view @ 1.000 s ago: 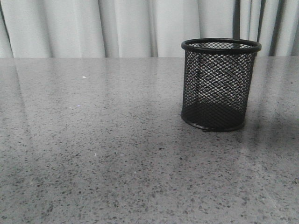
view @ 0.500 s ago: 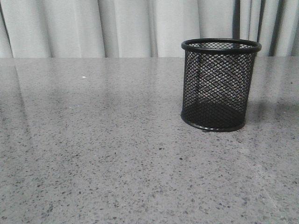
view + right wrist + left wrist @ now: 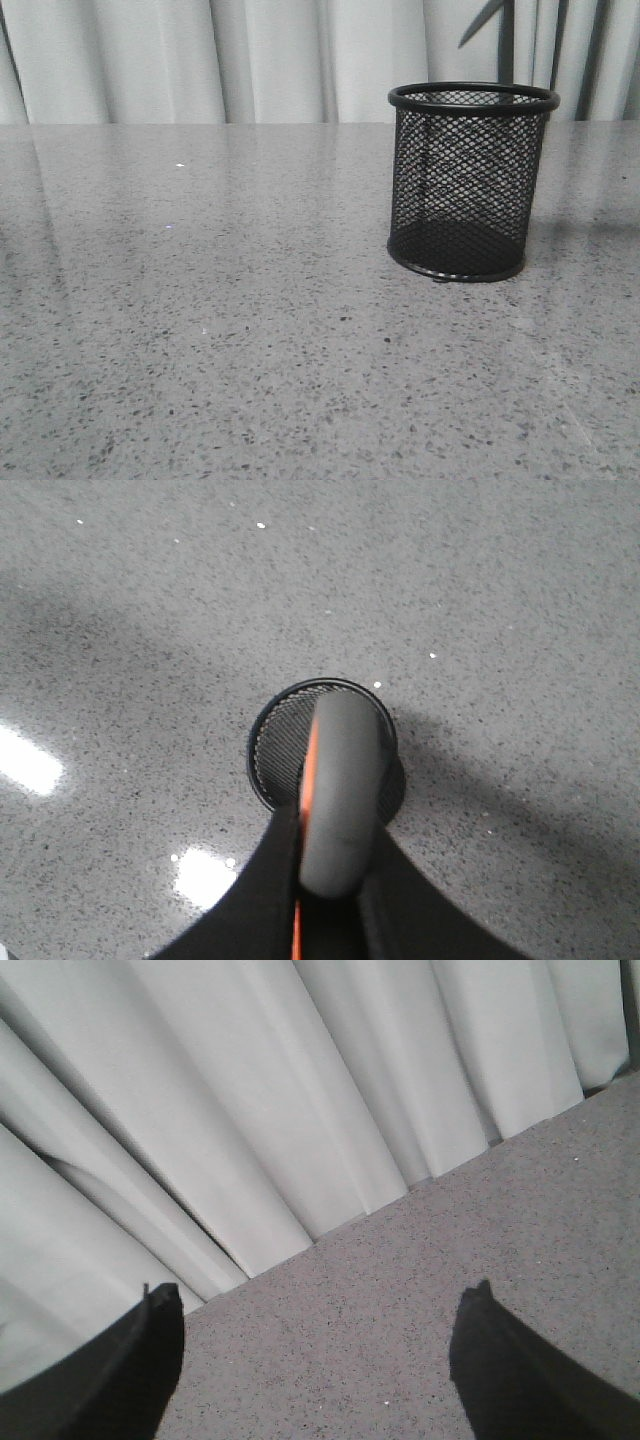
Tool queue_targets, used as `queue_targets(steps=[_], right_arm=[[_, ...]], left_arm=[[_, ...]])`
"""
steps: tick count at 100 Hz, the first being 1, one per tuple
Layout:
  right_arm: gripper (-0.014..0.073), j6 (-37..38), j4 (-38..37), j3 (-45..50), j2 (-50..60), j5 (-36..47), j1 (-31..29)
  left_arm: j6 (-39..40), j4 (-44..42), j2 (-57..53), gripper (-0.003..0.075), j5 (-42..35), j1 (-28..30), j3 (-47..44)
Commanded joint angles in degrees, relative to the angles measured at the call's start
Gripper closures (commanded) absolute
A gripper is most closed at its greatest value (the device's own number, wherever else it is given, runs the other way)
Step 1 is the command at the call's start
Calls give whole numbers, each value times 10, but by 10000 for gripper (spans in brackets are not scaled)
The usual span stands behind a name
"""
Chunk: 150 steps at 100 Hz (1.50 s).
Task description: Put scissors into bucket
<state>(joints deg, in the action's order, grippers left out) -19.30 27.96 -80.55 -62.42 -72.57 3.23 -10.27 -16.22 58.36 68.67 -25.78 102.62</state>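
The bucket (image 3: 470, 180) is a black wire-mesh cup standing upright on the right of the grey speckled table. In the front view a dark blade tip of the scissors (image 3: 485, 20) shows at the top edge, slanted, above the bucket's rim. In the right wrist view my right gripper (image 3: 338, 832) is shut on the scissors' grey handle with orange lining (image 3: 340, 780). It holds them high over the bucket's open mouth (image 3: 275, 742); the blades are hidden behind the handle. My left gripper (image 3: 323, 1290) is open and empty, off to the side, facing the curtain.
The grey speckled table (image 3: 220, 320) runs back to a pale curtain (image 3: 270, 60). Bright light reflections lie on the table (image 3: 205, 875) beside the bucket. No arm shows in the front view.
The scissors' blade tip has come into the top of the front view above the bucket. The shadow on the table to the bucket's right has shifted. The bucket has not moved.
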Motion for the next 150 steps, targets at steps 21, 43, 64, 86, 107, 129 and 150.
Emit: queue_targets(steps=[21, 43, 64, 86, 107, 129, 150], right_arm=[[641, 3, 5, -20, -22, -21, 11], [641, 4, -21, -20, -63, -20, 45], [641, 4, -25, -20, -101, -20, 48], [641, 5, -23, -20, -131, -17, 50], [640, 5, -18, -20, -148, -16, 50], [501, 5, -18, -20, -154, -17, 50], [294, 5, -18, -24, -150, -20, 50]], left_arm=[[8, -1, 0, 209, -38, 2, 11], [8, 0, 0, 209, -38, 2, 11], [8, 0, 0, 209, -38, 2, 11], [8, 0, 0, 209, -38, 2, 11], [8, 0, 0, 209, -38, 2, 11], [8, 0, 0, 209, -38, 2, 11], [8, 0, 0, 209, -38, 2, 11]])
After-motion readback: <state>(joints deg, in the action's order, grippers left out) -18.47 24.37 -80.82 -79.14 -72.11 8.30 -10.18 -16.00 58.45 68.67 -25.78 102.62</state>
